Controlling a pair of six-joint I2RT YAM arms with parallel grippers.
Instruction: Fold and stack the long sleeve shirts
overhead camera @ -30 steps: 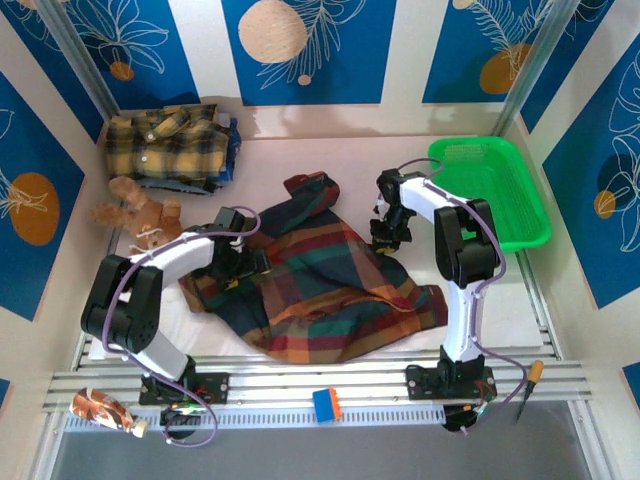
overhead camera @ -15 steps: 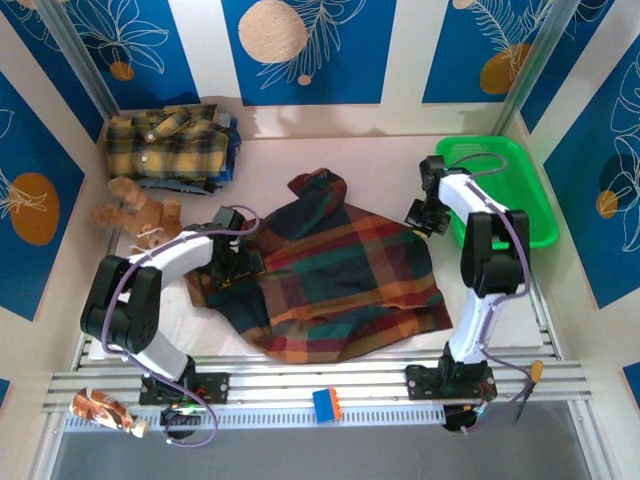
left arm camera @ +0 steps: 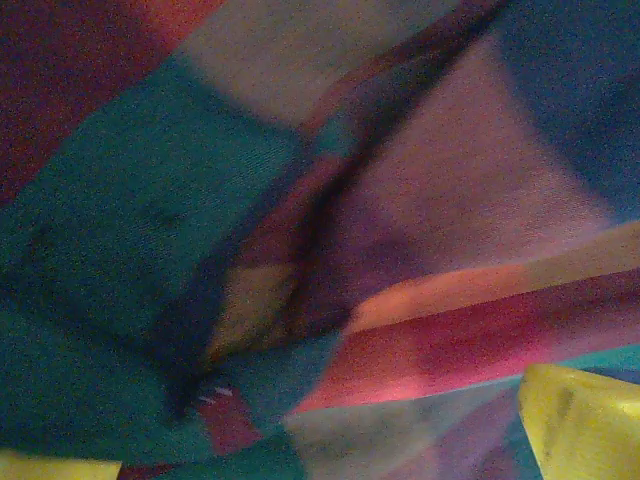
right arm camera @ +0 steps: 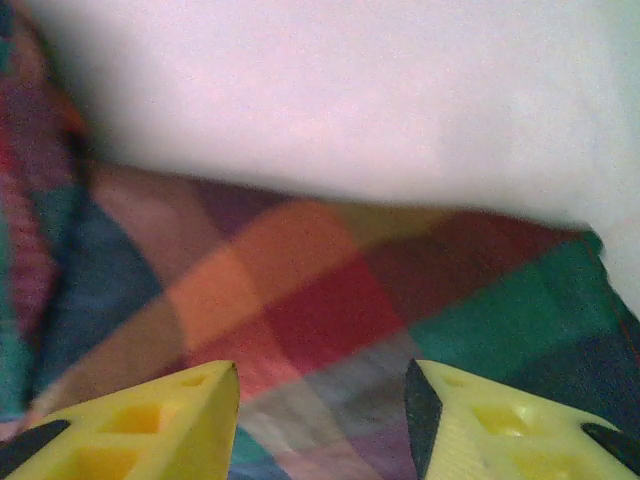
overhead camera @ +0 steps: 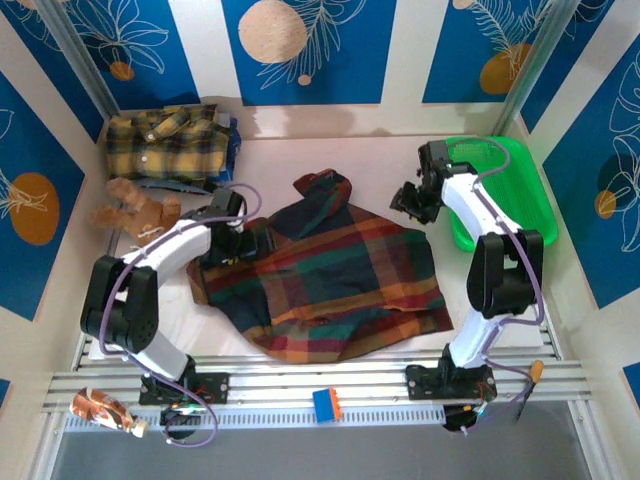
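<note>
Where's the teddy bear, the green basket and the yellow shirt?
teddy bear (overhead camera: 140, 213): top view, on its body.
green basket (overhead camera: 505, 172): top view, on its bare floor.
yellow shirt (overhead camera: 165, 150): top view, middle of the folded cloth.

Our left arm (overhead camera: 160, 255) is bent low, left gripper (overhead camera: 238, 243) pointing right, and it's wide open. Right arm (overhead camera: 468, 200) stretches to the back, right gripper (overhead camera: 408, 200) angled down with fingers (right arm camera: 150, 430) spread apart.

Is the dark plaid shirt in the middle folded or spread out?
Spread out. The dark plaid shirt lies open and rumpled across the table, edges uneven, no tidy fold.
</note>
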